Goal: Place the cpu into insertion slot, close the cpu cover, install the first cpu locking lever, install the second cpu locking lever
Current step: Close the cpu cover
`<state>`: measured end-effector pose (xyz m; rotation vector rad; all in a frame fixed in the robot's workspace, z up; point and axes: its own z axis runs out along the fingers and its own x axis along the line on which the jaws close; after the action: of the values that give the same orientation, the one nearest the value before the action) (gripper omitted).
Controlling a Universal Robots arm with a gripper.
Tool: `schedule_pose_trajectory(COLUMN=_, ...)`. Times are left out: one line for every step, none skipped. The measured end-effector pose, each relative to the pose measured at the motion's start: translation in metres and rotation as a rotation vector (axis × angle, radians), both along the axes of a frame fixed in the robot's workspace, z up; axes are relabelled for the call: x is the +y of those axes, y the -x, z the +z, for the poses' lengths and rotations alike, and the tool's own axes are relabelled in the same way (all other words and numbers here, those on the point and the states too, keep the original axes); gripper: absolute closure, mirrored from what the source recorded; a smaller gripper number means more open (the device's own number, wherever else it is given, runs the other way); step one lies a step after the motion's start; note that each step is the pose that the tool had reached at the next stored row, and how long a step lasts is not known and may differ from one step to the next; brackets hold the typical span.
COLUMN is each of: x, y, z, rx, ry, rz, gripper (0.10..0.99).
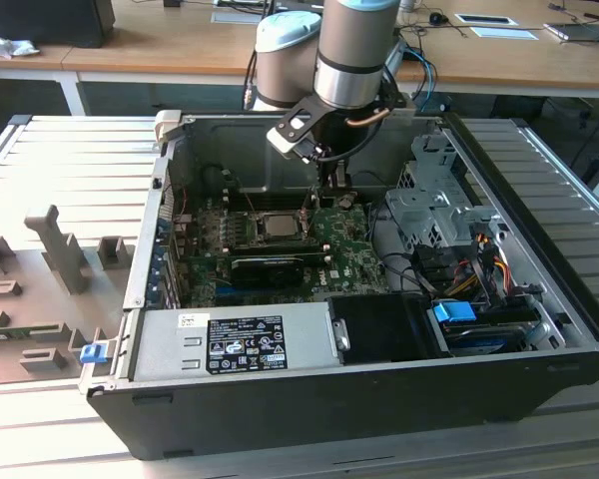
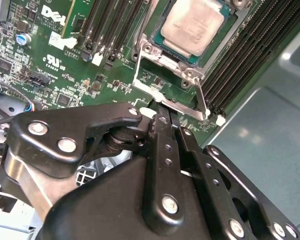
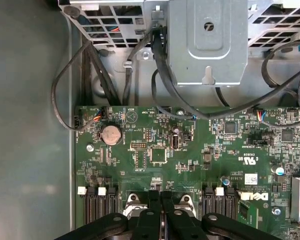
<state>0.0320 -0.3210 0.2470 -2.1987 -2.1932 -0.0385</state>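
The gripper (image 2: 165, 109), fingers pressed together, is shown at the chip's (image 1: 277, 225) two o'clock, exterior view. The lever (image 2: 202, 97) could be bent by skewed pressure.

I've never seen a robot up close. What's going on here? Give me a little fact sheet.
place: open computer case with the motherboard inside
cpu: seated in its socket, silver top showing
cpu cover: standing open, tilted up from the socket's edge
gripper: fingers together, tips at the free edge of the raised cpu cover
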Motion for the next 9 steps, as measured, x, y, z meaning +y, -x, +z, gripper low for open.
schedule_pose_trajectory(x=0.0, y=0.0004, z=0.0, rx=0.0, ry=0.0, rz=0.0, gripper=0.933)
schedule_pose_trajectory(x=0.0, y=0.0008, z=0.0, rx=0.0, ry=0.0, rz=0.0, gripper=0.933)
schedule_pose_trajectory(x=0.0, y=0.0014, z=0.0, rx=0.0, ry=0.0, rz=0.0, gripper=0.933)
schedule_pose_trajectory(x=0.0, y=0.0017, z=0.0, rx=0.0, ry=0.0, rz=0.0, gripper=0.933)
schedule_pose_trajectory(x=0.0, y=0.0021, z=0.0, rx=0.0, ry=0.0, rz=0.0, gripper=0.933)
schedule_pose_trajectory(x=0.0, y=0.0029, z=0.0, rx=0.0, ry=0.0, rz=0.0, gripper=0.933)
schedule_pose_trajectory(x=0.0, y=0.0037, z=0.0, rx=-0.0001, ry=0.0, rz=0.0, gripper=0.933)
schedule_pose_trajectory(x=0.0, y=0.0044, z=0.0, rx=0.0, ry=0.0, rz=0.0, gripper=0.933)
schedule_pose_trajectory(x=0.0, y=0.0047, z=0.0, rx=0.0, ry=0.0, rz=0.0, gripper=0.933)
